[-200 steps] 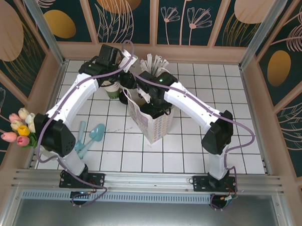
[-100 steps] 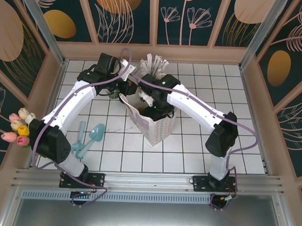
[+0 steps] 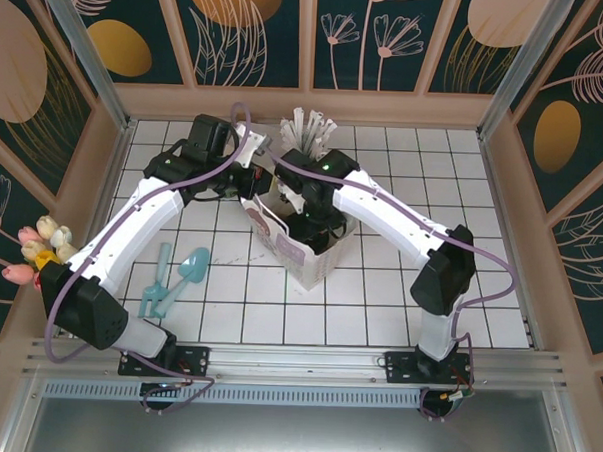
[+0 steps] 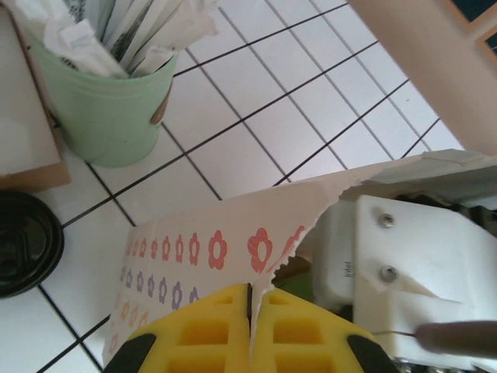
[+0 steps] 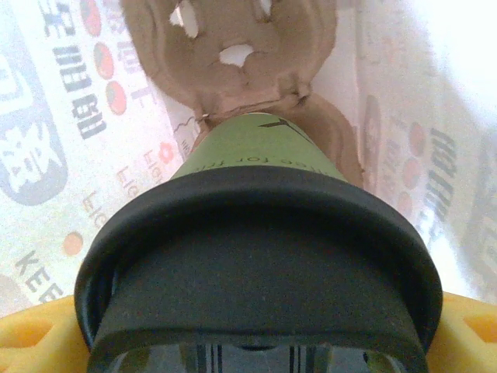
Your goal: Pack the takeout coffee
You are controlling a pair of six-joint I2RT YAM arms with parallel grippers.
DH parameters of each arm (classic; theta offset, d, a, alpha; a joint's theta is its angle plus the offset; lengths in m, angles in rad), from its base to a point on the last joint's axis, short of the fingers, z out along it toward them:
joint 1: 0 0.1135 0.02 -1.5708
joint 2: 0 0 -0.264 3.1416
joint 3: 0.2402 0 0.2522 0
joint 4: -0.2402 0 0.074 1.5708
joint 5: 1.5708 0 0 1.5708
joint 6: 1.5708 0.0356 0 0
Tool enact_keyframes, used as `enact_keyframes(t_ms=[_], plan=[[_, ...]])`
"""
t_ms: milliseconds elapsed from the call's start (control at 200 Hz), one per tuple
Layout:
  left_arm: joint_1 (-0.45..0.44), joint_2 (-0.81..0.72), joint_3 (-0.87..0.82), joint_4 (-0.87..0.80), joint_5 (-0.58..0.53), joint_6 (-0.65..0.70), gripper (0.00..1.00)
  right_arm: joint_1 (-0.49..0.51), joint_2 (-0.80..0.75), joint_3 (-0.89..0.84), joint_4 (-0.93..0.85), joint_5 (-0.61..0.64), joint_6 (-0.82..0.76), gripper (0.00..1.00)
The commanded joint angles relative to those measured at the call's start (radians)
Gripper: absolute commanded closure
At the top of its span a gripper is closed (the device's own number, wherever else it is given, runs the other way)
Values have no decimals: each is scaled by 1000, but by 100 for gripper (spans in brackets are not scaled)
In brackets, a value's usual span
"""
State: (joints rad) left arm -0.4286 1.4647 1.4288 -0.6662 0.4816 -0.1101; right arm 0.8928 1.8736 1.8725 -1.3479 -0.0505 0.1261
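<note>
- the left gripper (image 4: 250, 309) has its yellow fingers pressed together on the torn top edge of the white paper bag with flower prints (image 4: 194, 249), likely pulling it aside so the mouth is wide.
- the right gripper (image 5: 252, 342) pinches the small dark green paper cup with a round black plastic lid (image 5: 248, 159) by its sides, low in the frame, inside the bag.
- past the cup, at the top of the frame, sits a brown pulp cup tray (image 5: 233, 54); the cup seems meant for one of its holes.
- the bag walls are close on both sides and could catch the lid.
- outside the bag, a pale green cup of white wrapped sticks (image 4: 109, 101) stands upper left, and a round black lid (image 4: 23, 241) lies at the left edge.
</note>
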Motion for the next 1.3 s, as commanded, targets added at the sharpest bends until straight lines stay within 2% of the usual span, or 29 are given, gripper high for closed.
enact_keyframes(t_ms=[0,255,510,701,1296], plan=[[-2,7,38,-82,-61,6,100,16,-14,5,-26,16,95,55],[-2,11,72,-55,-28,-34,100,23,-14,-29,-26,52,216,55],[-2,-12,7,25,50,-61,100,31,-4,-78,-26,-37,201,55],[-2,-15,-9,31,83,-81,100,31,2,-101,-28,-52,211,55],[-3,-27,-5,2,41,-105,100,29,12,-92,-26,-22,224,55]])
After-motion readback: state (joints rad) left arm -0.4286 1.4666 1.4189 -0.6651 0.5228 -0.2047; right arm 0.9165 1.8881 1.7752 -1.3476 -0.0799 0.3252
